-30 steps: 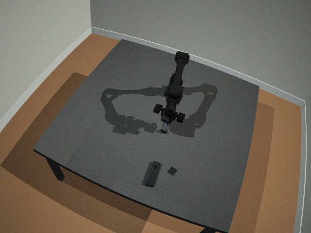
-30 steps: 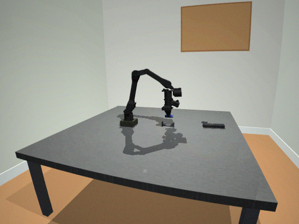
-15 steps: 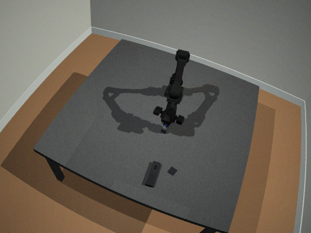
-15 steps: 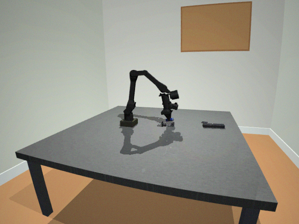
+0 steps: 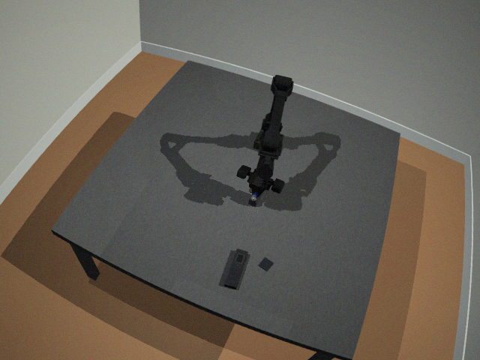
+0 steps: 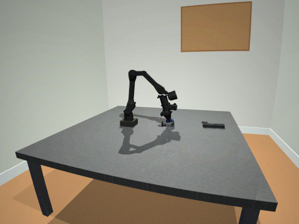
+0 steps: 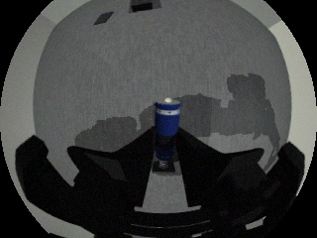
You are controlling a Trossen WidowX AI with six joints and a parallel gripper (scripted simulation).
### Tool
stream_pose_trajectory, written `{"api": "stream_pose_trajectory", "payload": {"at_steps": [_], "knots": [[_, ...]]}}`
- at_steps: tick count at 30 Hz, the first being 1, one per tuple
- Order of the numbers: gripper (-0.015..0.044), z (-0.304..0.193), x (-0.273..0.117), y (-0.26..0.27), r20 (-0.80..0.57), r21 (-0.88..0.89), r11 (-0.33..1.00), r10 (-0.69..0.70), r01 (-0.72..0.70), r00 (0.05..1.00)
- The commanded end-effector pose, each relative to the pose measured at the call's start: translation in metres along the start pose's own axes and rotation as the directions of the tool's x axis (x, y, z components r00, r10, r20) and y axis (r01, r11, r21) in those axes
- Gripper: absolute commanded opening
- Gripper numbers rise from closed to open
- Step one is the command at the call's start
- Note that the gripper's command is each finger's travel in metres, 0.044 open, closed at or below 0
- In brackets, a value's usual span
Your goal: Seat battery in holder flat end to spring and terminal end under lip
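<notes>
On the dark table [image 5: 329, 232] [image 6: 145, 154] [image 7: 119, 59], seen from the side, the holder [image 6: 167, 124] is set beneath the gripper [image 5: 255, 193] [image 6: 168, 118] [image 7: 166, 141]. Its jaws are narrowly parted, closed around the blue battery [image 5: 253, 198] [image 6: 170, 120] [image 7: 167, 121], which is held at the holder, tilted. Farther right, a dark oblong device [image 5: 235, 270] [image 6: 213, 125] is seen.

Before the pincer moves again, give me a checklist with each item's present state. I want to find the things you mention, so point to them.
1. Pincer [image 5: 254, 191] [image 6: 168, 119] [image 7: 165, 130] gripping the battery [image 5: 255, 194] [image 6: 171, 120] [image 7: 167, 123]: ok.
2. Flat end toward the spring [image 6: 165, 124] [image 7: 162, 164], terminal [image 5: 253, 198] [image 7: 168, 100] away from it: ok.
3. Battery down flat in the holder [image 5: 252, 203] [image 6: 171, 124] [image 7: 171, 170]: not ok, it sits high and looks tilted, terminal end up.
4. Flat end against the spring: cannot tell, the contact is too small to see.
5. Terminal end under the lip: not ok, it is still to go under.
6. Battery released: not ok.
</notes>
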State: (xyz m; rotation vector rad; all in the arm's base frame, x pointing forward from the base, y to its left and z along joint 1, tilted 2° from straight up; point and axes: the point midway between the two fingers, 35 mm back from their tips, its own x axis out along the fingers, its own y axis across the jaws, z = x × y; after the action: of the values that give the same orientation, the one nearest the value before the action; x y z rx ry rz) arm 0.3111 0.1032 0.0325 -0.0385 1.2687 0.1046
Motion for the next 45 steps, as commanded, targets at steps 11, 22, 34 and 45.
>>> {"api": "stream_pose_trajectory", "payload": {"at_steps": [11, 22, 34, 45], "knots": [[0.0071, -0.004, 0.003, 0.000, 0.091, 0.004, 1.000, -0.005, 0.005, 0.996], [0.0071, -0.008, 0.007, 0.000, 0.156, 0.006, 1.000, -0.006, 0.005, 0.988], [0.0071, -0.013, 0.010, -0.001, 0.222, 0.008, 1.000, -0.005, 0.003, 0.975], [0.0071, -0.020, 0.009, -0.001, 0.220, 0.008, 1.000, -0.003, 0.001, 0.975]]}}
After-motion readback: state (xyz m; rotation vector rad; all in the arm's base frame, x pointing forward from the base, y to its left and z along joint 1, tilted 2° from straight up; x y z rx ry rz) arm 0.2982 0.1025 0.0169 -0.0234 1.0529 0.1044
